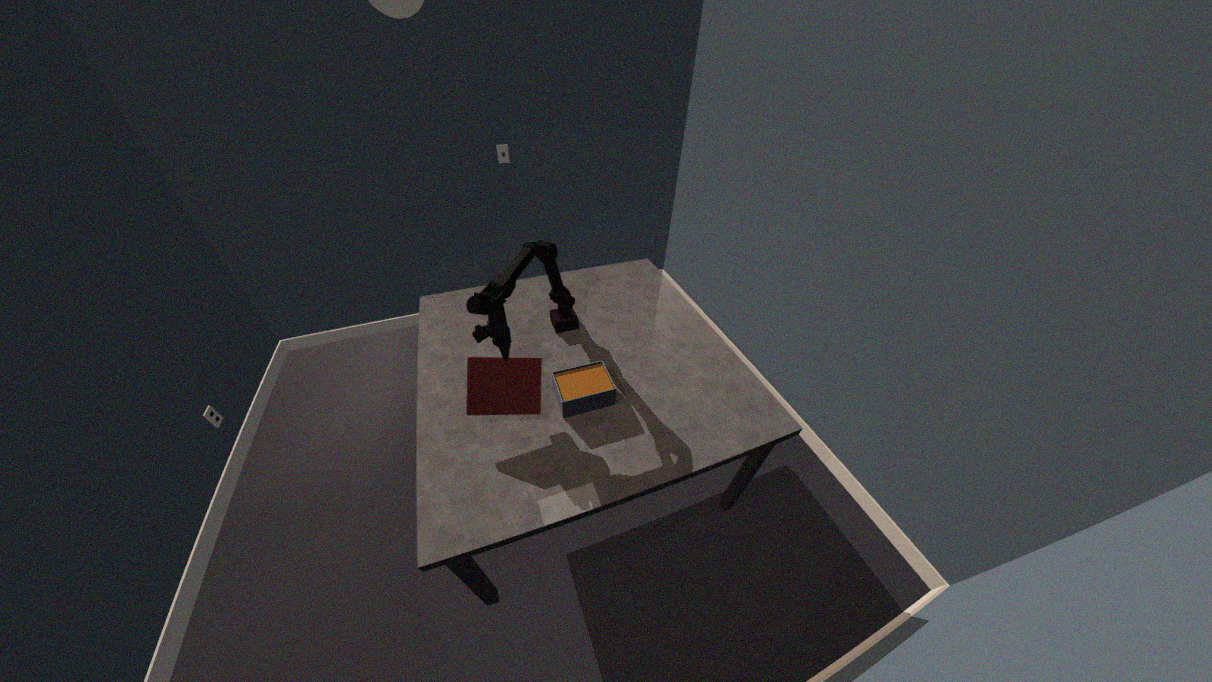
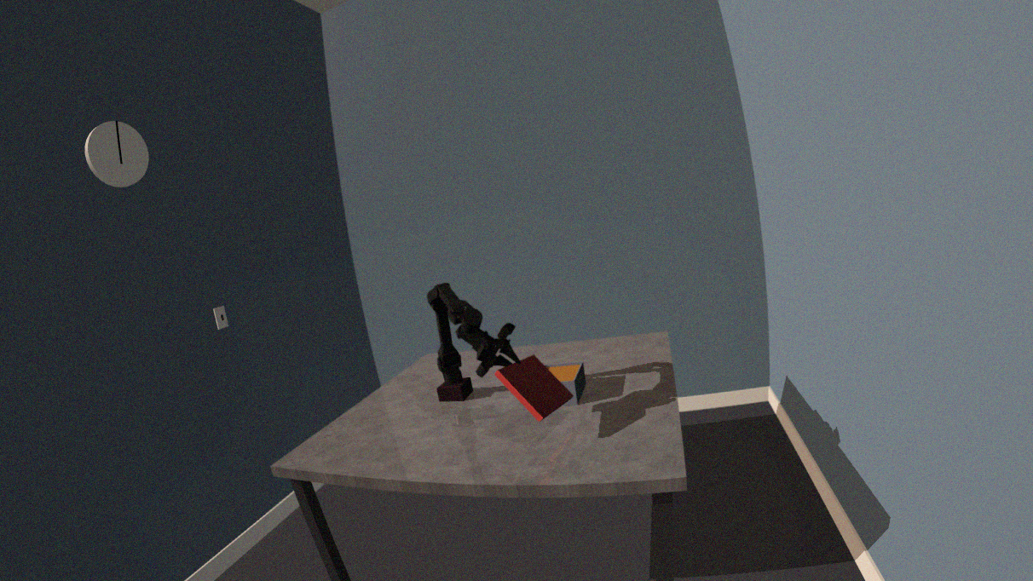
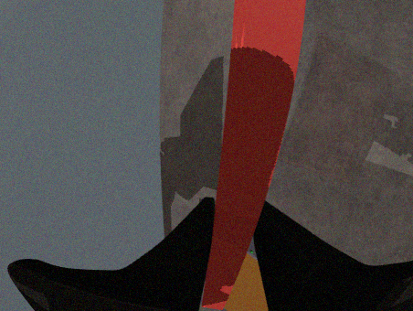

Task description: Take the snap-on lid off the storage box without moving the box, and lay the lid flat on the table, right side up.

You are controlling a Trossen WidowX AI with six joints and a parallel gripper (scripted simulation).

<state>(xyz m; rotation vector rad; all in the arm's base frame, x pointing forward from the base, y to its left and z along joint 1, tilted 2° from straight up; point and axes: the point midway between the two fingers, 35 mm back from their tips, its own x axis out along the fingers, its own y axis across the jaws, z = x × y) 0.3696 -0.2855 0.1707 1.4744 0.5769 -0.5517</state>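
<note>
The red lid is off the box, held in the air and steeply tilted, its lower edge pointing away from the arm. My gripper is shut on the lid's near edge. The storage box stands upright and open on the table, with an orange inside showing. In the top view the lid is left of the box with a gap between them. In the exterior view the lid hides part of the box.
The grey table carries the arm's base behind the lid and box. In the top view the table's left edge is a little beyond the lid. Shadows of the arm and lid fall on the table's front part.
</note>
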